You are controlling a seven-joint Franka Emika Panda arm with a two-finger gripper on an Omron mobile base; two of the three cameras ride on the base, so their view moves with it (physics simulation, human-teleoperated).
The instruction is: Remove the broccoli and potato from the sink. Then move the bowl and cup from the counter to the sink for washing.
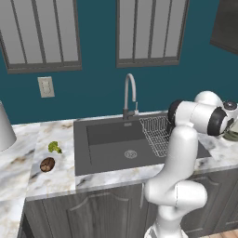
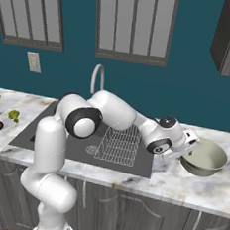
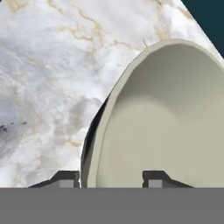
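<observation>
Hand view has the gripper (image 3: 111, 179) astride the bowl's (image 3: 166, 127) rim, one fingertip outside and one inside; whether the jaws pinch it I cannot tell. Right base view puts the bowl at centre right on the counter (image 2: 180, 185); the broccoli (image 1: 55, 147) and potato (image 1: 47, 164) lie at left of the left base view, beside the sink (image 1: 111, 151).

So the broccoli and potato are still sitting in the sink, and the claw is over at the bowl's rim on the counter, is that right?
Not quite. The broccoli and potato lie on the counter left of the sink, not in it, as the left base view shows. The rest holds: the claw straddles the rim of the bowl on the counter.
</observation>
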